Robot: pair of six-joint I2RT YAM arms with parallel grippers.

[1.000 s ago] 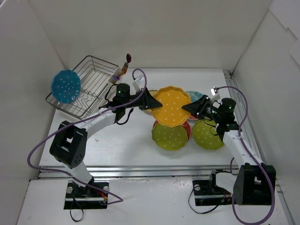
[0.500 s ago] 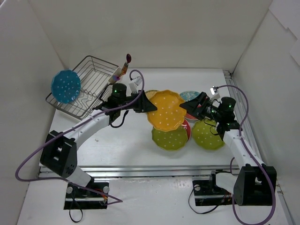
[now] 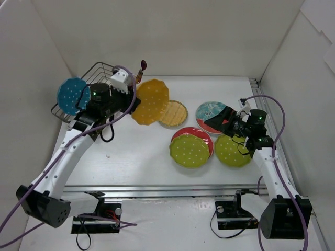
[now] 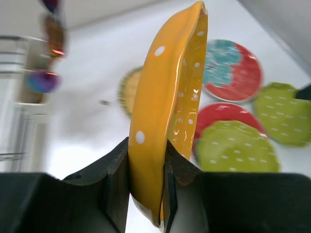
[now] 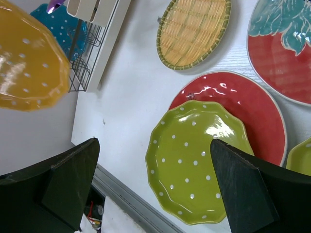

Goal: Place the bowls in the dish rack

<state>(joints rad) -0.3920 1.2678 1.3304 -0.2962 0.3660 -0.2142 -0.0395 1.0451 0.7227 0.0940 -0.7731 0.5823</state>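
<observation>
**Orange bowl gripped beside the rack; right side empty**

Top view:
- The dish rack (image 3: 98, 70) sits in the far left corner of the worktop (image 3: 131, 157).
- A blue bowl (image 3: 72, 95) stands on edge at the rack's left side.
- The left fingers (image 3: 128, 106) clamp the rim of the orange bowl (image 3: 152, 99). The bowl is off the worktop, tilted, just right of the rack.
- The tan woven bowl (image 3: 175, 113) lies flat just beside it.
- A green bowl (image 3: 188, 152) rests on a red bowl (image 3: 203, 135) mid-worktop.
- The red-and-teal bowl (image 3: 209, 110) and the second green bowl (image 3: 230, 150) lie toward the right edge.
- The right fingers (image 3: 215, 122) hang over the red-and-teal bowl, spread wide and holding nothing.

Left wrist view:
- The orange bowl (image 4: 167, 97) stands nearly on edge, its rim pinched between the two fingers (image 4: 115, 179).
- Under it lie the tan woven bowl (image 4: 126, 90), the red-and-teal bowl (image 4: 233, 68) and the green bowl (image 4: 233, 155).

Right wrist view:
- The fingers (image 5: 63, 179) are far apart with nothing between them.
- The green bowl (image 5: 194, 170) on the red bowl (image 5: 257, 116) lies below.
- The orange bowl (image 5: 29, 63) shows at the upper left, beside the rack (image 5: 92, 48).
</observation>
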